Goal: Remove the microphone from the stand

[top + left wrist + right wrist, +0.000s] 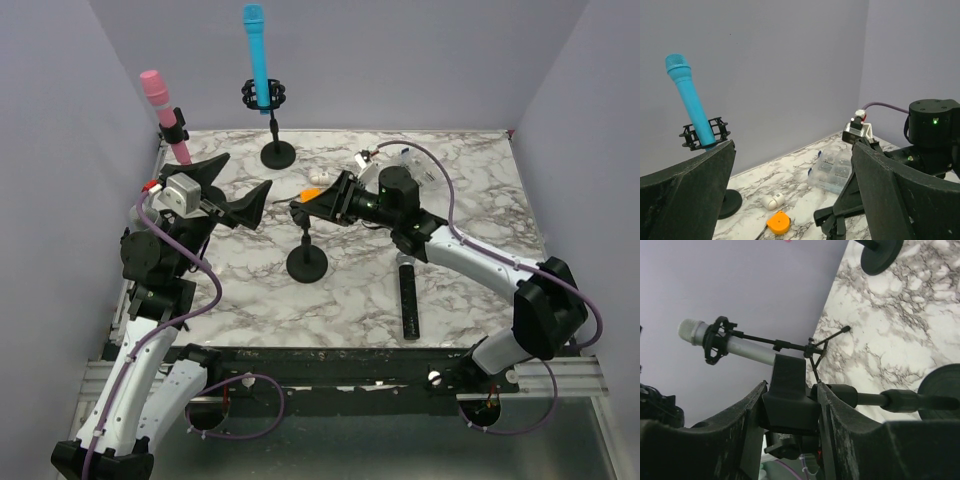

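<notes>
A black stand (306, 263) stands mid-table with no microphone in its top clip. My right gripper (300, 208) is shut on that black clip (789, 395); the stand's pole (900, 400) and base show beside it. A black microphone (408, 300) lies flat on the table to the right of the stand. A blue microphone (258, 60) sits upright in a shock-mount stand at the back, and also shows in the left wrist view (690, 100). A pink microphone (165, 115) sits in a stand at the far left. My left gripper (249, 171) is open and empty, left of the middle stand.
An orange tape measure (778, 222), a small white object (771, 201) and a clear parts box (834, 169) lie at the back centre. A silver microphone (725, 342) in a shock mount on a small tripod shows against the left wall. Purple walls close in three sides.
</notes>
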Controlling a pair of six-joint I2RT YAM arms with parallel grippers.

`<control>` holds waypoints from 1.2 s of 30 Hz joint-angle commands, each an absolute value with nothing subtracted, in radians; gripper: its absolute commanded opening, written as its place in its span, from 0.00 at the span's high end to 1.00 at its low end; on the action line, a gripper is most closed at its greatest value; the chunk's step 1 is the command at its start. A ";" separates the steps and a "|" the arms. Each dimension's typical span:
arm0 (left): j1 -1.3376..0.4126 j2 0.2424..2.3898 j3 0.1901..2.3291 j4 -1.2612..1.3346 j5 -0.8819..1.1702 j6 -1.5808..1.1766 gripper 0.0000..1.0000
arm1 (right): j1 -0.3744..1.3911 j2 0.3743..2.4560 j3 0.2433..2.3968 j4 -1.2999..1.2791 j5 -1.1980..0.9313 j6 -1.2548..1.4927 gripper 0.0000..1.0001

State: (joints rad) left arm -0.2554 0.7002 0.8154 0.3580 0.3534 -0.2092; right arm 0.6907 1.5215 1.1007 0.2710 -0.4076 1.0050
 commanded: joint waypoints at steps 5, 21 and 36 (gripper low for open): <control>-0.242 0.693 0.827 0.370 0.385 -0.214 0.01 | 0.700 1.584 0.947 0.306 -0.394 1.010 0.58; -0.235 0.695 0.825 0.377 0.393 -0.223 0.01 | 0.678 1.584 1.088 0.301 -0.360 1.013 0.75; -0.224 0.691 0.821 0.388 0.397 -0.230 0.01 | 0.426 1.714 1.252 0.322 -0.381 1.013 0.79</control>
State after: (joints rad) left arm -0.2344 0.6991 0.8154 0.3603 0.3752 -0.2180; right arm 0.4904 1.6703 1.1801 0.2562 -0.3691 1.0111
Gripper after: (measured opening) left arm 0.981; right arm 0.422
